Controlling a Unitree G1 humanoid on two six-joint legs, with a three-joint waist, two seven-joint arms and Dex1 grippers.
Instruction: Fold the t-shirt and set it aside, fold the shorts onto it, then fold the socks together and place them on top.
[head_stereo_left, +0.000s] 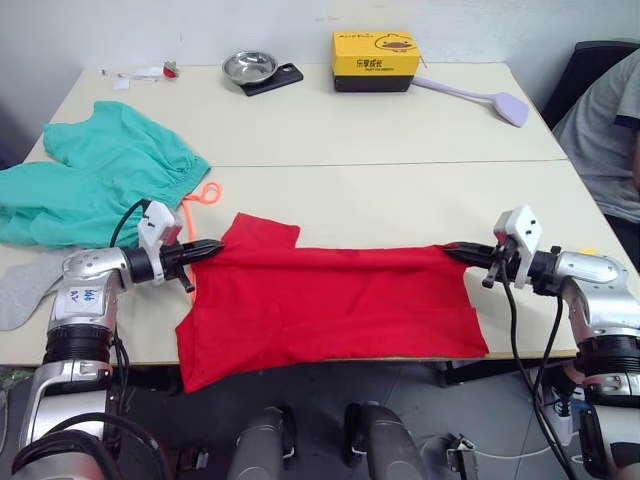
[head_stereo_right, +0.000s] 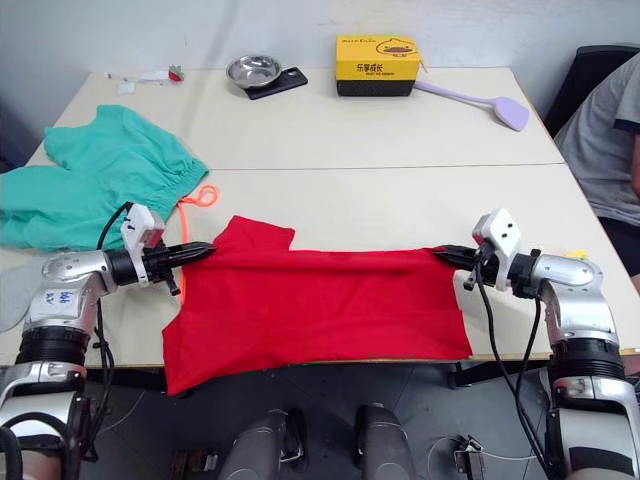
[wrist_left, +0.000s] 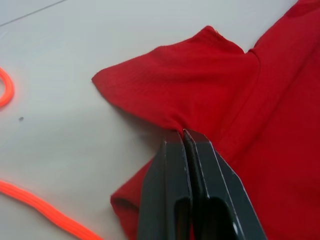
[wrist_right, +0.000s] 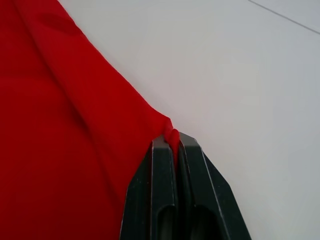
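One t-shirt (head_stereo_left: 330, 305), one shorts (head_stereo_left: 90, 180), one sock (head_stereo_left: 25, 285), one bowl (head_stereo_left: 249, 67), one box (head_stereo_left: 375, 60).

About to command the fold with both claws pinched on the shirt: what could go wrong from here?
1. Each claw, left and right, pinches little fabric at the shirt edge; it may slip out.
2. The shirt's near edge overhangs the table; it may slide off.
3. The orange drawstring lies near the left claw and might snag.

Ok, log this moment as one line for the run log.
step: t-shirt fold | left gripper: shut on t-shirt | right gripper: shut on t-shirt | shorts: unfolded, table's left
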